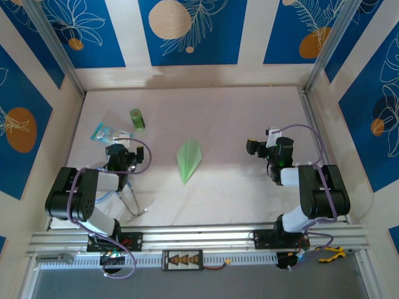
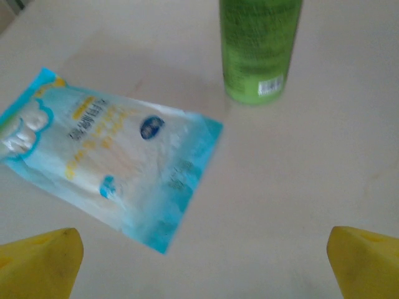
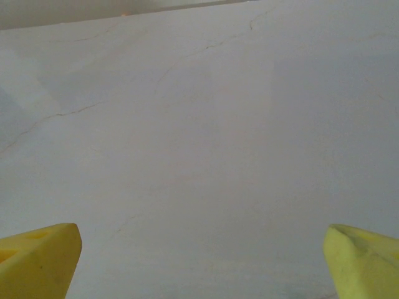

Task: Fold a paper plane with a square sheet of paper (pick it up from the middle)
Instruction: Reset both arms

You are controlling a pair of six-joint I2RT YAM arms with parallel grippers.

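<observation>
- The paper plane (image 1: 189, 159) lies flat in the middle of the tabletop (image 1: 237, 112), between the arms and apart from both, with its nose toward the near edge.
- The left end effector (image 2: 202, 266) is spread wide and empty, near a blue-printed packet (image 2: 106, 152) and a green cylinder (image 2: 259, 47).
- The right end effector (image 3: 202, 261) is also wide apart and holds nothing, over bare tabletop.
- The plane is probably very light, easily crushed and apt to slide. A gentle pinch mid-length on the centre crease looks safest.

The green cylinder (image 2: 260, 50) is cropped above; print on the packet (image 2: 112, 156) is blurred.
</observation>
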